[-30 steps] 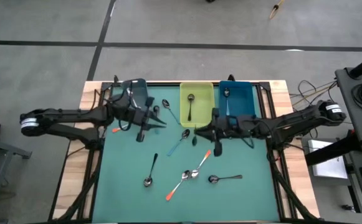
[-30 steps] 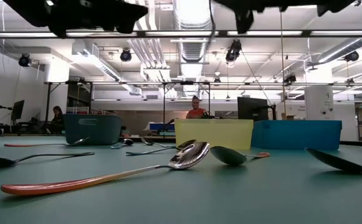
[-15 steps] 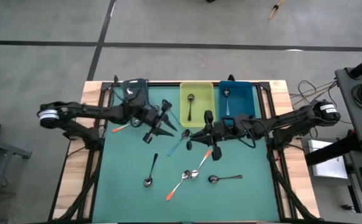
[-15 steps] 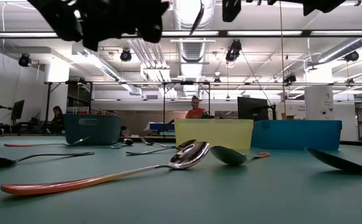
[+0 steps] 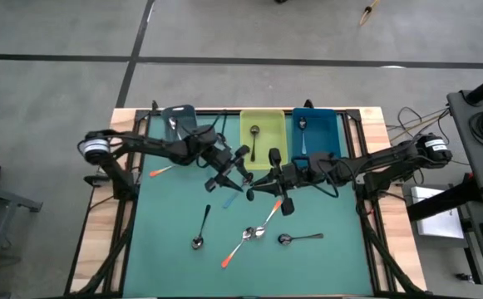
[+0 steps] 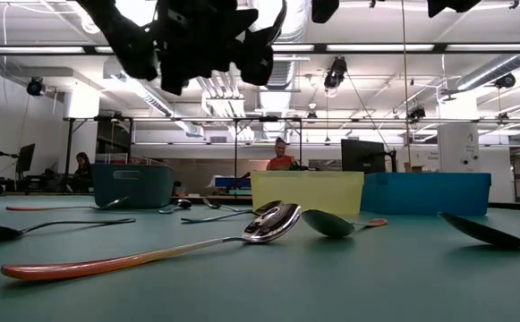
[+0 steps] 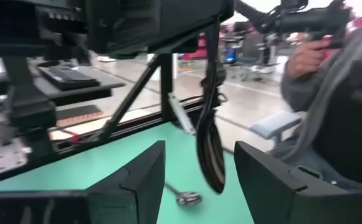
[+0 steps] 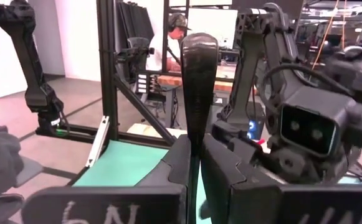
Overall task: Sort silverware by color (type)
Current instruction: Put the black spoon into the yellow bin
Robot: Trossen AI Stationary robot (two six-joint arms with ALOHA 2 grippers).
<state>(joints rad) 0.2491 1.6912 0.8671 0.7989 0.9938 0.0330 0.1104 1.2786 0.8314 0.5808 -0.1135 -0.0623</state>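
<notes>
Orange-handled metal spoon (image 6: 152, 248) lies foremost on green table (image 6: 349, 286); yellow bin (image 6: 306, 191), blue bin (image 6: 425, 191) behind.

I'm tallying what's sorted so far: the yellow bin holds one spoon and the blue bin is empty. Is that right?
Not quite. The blue bin is not empty: the high view shows a pale-handled spoon lying in it. The yellow bin does hold one spoon.

Bins (image 5: 263, 124): three in a row along the table's (image 5: 332, 266) far edge.
Spoons (image 5: 247, 234): scattered on the table before the bins; one inside the middle bin.
</notes>
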